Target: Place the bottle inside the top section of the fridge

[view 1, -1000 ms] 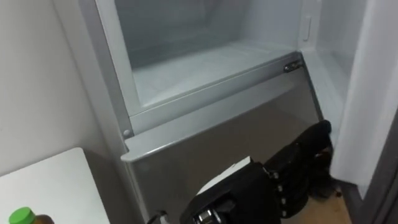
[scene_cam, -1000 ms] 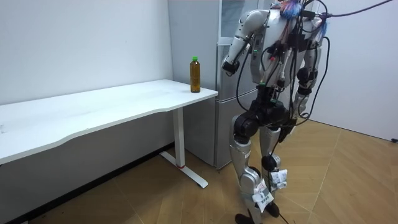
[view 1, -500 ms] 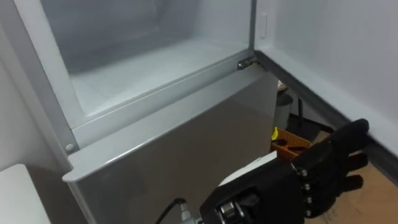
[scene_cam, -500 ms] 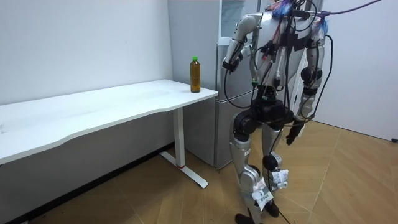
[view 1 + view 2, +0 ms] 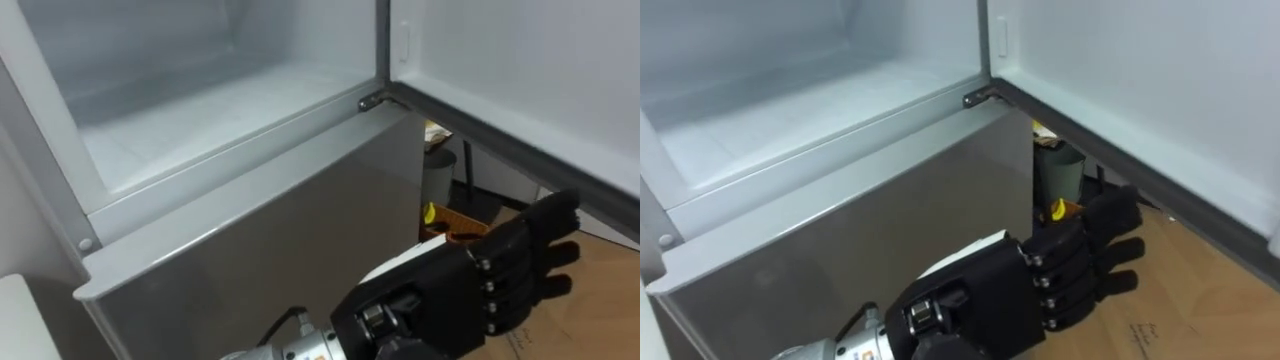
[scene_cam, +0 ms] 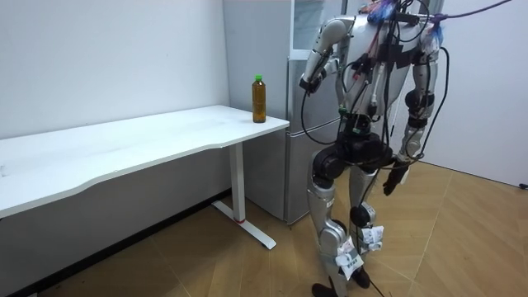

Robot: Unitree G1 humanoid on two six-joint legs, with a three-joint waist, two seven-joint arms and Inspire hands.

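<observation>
- Plainly, the bottle (image 6: pixel 259 99) is in neither hand: it stands upright, green cap up, on the corner of the white table (image 6: pixel 165 132) nearest the fridge (image 6: pixel 299 124).
- The robot stands facing the fridge, with the table at its left side.
- The left hand (image 5: pixel 490 280) is raised in front of the closed lower door (image 5: pixel 250 240), fingers (image 5: pixel 545 215) stretched out and loose, grasping nothing.
- That hand is well apart from the bottle, which is off to its left on the table.
- The upper compartment (image 5: pixel 200 120) is open and its pale floor is bare; its door (image 5: pixel 520 70) is swung out to the robot's right.
- The right hand (image 6: pixel 389 180) hangs low by the robot's side; whether it is slack or clenched I cannot tell.
</observation>
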